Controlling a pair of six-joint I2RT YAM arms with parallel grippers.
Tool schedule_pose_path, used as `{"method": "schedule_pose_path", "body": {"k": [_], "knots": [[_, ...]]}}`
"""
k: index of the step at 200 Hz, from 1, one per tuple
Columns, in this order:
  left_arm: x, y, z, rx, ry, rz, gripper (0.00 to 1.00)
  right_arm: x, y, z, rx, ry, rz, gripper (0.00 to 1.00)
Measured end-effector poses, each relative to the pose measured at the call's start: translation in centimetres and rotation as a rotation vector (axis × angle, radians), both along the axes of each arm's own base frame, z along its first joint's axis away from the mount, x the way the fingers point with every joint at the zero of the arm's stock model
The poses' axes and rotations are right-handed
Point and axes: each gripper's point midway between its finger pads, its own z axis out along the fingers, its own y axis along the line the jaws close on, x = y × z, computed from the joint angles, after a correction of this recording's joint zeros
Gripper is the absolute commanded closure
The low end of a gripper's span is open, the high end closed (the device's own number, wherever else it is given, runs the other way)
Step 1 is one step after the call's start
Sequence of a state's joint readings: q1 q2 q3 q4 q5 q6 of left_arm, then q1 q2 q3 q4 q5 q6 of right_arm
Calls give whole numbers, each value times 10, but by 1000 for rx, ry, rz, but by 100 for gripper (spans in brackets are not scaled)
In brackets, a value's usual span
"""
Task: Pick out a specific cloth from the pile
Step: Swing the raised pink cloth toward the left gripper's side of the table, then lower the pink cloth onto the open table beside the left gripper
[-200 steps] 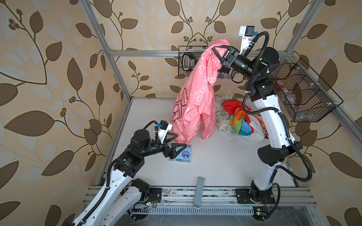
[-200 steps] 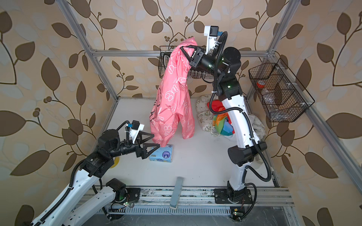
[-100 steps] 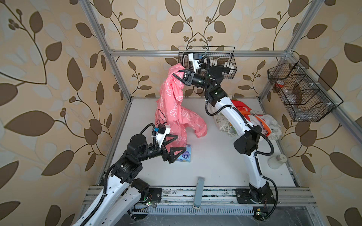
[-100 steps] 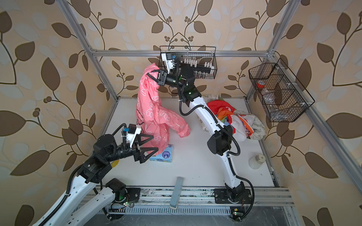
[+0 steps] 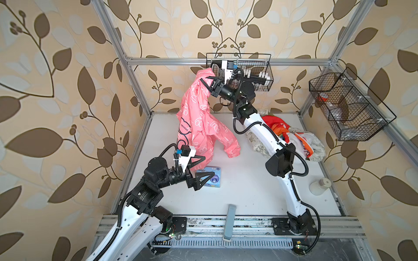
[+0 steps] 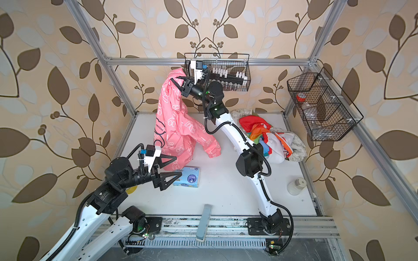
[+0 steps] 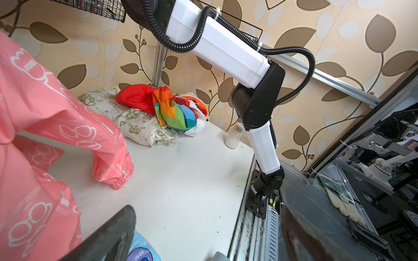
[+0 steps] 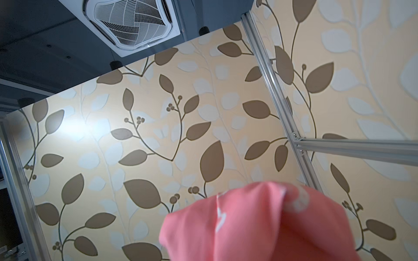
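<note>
The cloth (image 5: 199, 122) hung from the right gripper (image 5: 207, 83), lifted high in front of the back wall and apart from the pile (image 5: 291, 137). It was thin, slick-looking coral-pink fabric with a white outline bear and bone print and one large dark bear outline with lettering on the body. It showed the same in both top views (image 6: 176, 126).

The right gripper's jaws were fully closed, pinching a bunched peak of the cloth. In the right wrist view only that peak (image 8: 260, 226) showed, blurred.

The body draped down in long folds. The lower hem bunched at the white tabletop (image 5: 248, 187), just beside a blue soft pack of tissues (image 5: 211, 179). One sleeve stuck out sideways, ending in a gathered elastic cuff low over the table. I couldn't tell whether the cuff touched.

The left gripper (image 5: 209, 166) sat low beside the hem with its black triangular fingers spread wide and nothing between them. It was above the tissue pack, and contact with the cloth was unclear.

The pile lay crumpled at the back right corner, partly behind the right arm. It held cream printed fabric, glossy red cloth, rainbow stripes and white cloth with orange trim (image 7: 158, 113).

A white round bottle (image 5: 320, 186) stood upright near the right edge, well apart from the cloth. Black wire baskets hung on the back wall (image 5: 260, 67) and the side wall (image 5: 348, 106).
</note>
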State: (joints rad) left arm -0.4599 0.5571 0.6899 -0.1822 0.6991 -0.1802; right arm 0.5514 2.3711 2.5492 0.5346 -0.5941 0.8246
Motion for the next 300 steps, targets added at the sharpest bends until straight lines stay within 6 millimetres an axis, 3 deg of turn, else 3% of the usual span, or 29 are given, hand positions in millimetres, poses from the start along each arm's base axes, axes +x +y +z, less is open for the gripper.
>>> {"method": "schedule_pose_path", "body": {"k": [37,62,86,119,144,170,197,257,300], "knots": [[1,0,-1,5,-3,-2,1,1,-3,3,20,-15,-20,100],[0,-2,-2,10,-4,-8,1,5,2,-8,22,-23,-8,100],[0,-2,-2,11,-7,-8,1,23,15,-52,-31,20,10,100],[-1,-3,-2,12,-8,-14,1,50,36,-152,-187,168,24,100],[-1,-3,-2,12,-10,-15,1,58,41,-218,-291,260,30,100],[-2,-4,-3,13,-9,-19,1,58,42,-268,-401,325,23,100],[-3,-5,-4,14,-7,-27,1,46,35,-296,-511,360,13,100],[-6,-7,-4,16,-9,-38,1,24,15,-319,-714,366,-35,100],[-5,-7,-7,26,-3,-27,1,15,3,-367,-894,457,-70,100]]}}
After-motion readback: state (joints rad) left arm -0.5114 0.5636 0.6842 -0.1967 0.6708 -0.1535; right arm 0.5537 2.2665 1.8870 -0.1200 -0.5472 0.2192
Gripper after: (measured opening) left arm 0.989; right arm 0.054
